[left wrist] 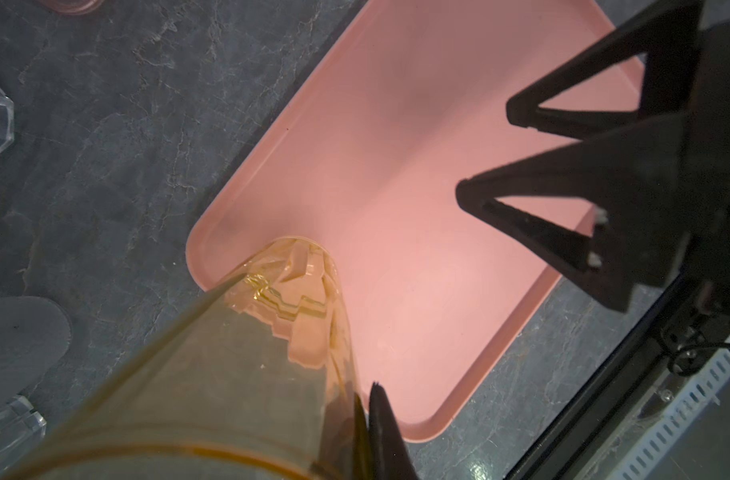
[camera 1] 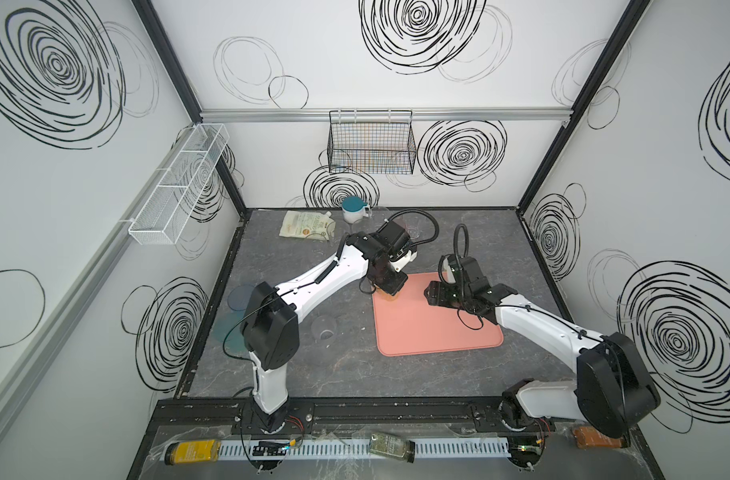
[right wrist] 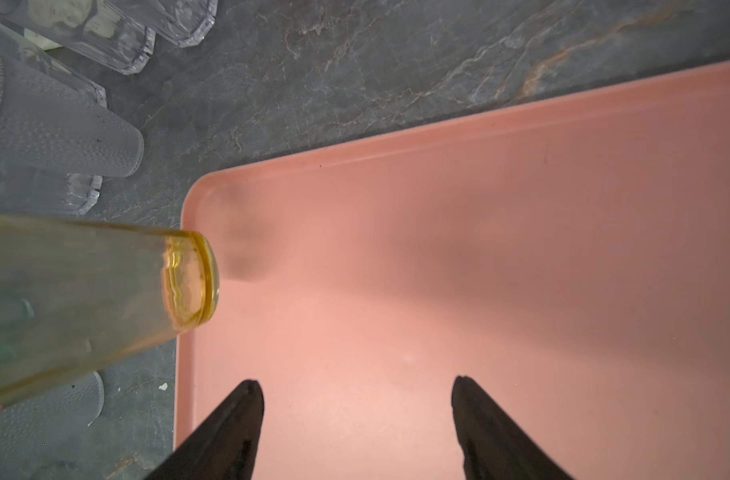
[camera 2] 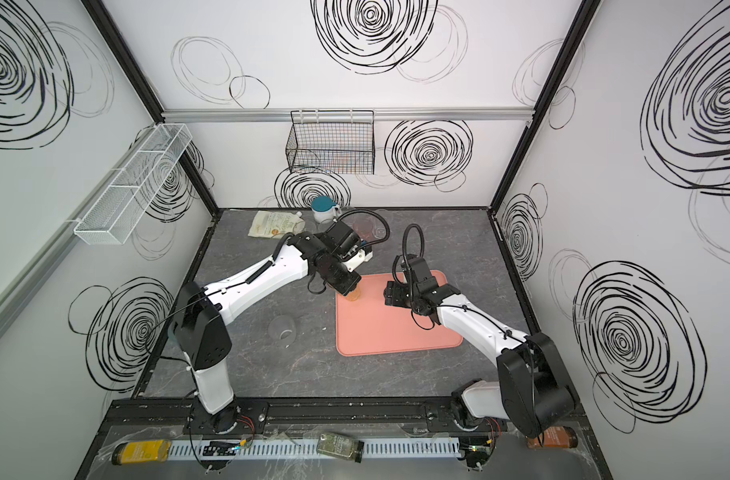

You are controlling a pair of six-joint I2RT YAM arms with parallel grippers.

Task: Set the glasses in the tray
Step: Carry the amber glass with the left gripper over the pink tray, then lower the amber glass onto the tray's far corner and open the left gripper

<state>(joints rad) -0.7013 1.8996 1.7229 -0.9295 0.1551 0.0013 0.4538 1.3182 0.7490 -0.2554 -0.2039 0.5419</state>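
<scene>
Amber see-through tumbler (left wrist: 230,374) is clamped in the left claw (camera 1: 389,287) at a corner of the flat salmon-pink tray (camera 1: 438,332); right claw (right wrist: 355,380) gapes wide, empty

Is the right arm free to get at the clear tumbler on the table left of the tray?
Probably yes: the right gripper is open and empty, only bare tray lies between it and the clear tumbler, and the left gripper, holding the amber glass, sits farther back.
</scene>
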